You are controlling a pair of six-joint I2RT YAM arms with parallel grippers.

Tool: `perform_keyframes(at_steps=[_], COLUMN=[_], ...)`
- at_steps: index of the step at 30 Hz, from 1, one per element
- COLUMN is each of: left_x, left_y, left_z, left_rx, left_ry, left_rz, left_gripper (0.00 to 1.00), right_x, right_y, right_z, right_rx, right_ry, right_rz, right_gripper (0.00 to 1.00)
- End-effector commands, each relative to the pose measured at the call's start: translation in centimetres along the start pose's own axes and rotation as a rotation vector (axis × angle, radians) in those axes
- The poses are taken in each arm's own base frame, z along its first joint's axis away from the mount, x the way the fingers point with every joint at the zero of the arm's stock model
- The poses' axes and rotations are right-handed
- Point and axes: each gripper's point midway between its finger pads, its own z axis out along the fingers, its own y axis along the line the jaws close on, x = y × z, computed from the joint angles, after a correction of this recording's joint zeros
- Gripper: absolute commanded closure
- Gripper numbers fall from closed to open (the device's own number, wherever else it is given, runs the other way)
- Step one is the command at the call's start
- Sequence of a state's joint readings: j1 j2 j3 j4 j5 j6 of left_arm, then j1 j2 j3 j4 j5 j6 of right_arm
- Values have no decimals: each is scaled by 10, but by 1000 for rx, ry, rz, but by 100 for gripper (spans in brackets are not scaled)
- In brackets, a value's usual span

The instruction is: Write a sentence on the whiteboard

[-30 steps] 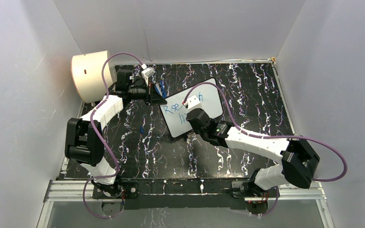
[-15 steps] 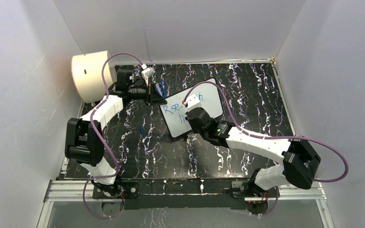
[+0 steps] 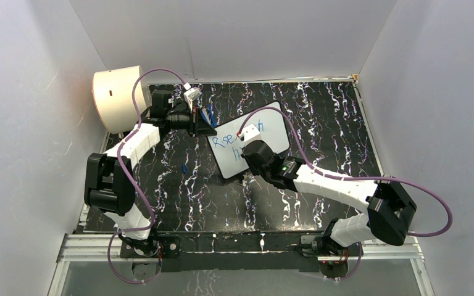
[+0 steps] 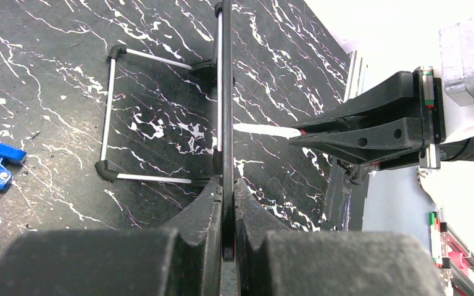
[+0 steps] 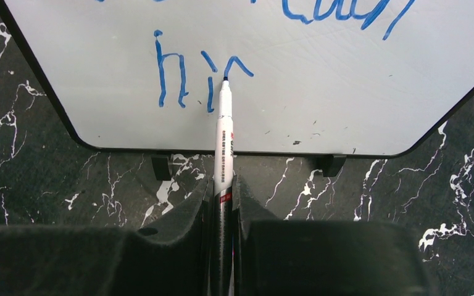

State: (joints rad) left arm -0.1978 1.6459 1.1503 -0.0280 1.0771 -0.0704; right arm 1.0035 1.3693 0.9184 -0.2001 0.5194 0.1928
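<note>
Top view: whiteboard (image 3: pixel 274 132) stands propped at the middle of the table (image 3: pixel 333 129), between both arms; left wrist: left gripper (image 4: pixel 227 188) clamped on its edge; right wrist: right gripper (image 5: pixel 222 188) pinches a marker (image 5: pixel 224 132), tip touching the board at the sentence (image 5: pixel 159 68), lower line.

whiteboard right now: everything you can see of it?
The whiteboard is a glossy white panel with rounded corners and a thin black rim, standing on a wire stand on the black table. Blue lettering covers two lines, the lower one begun "hi". The left claw pinches its edge; the marker tip in the right claw touches its face.
</note>
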Motion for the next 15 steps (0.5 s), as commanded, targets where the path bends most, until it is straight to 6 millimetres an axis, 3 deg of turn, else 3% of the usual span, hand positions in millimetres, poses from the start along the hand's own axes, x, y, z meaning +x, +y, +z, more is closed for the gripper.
perform_keyframes(at_steps=[1,15], left_x=[3,3], left_y=[-13,-13], left_z=[4,4], left_rx=[33,32], left_ry=[26,26], left_rz=[2,4], left_gripper=[100,100], right_x=[0,9], right_y=[0,-4], right_z=[-3,1], right_rx=[-7,24], right_ry=[6,35], right_rz=[18,6], right_gripper=[100,100])
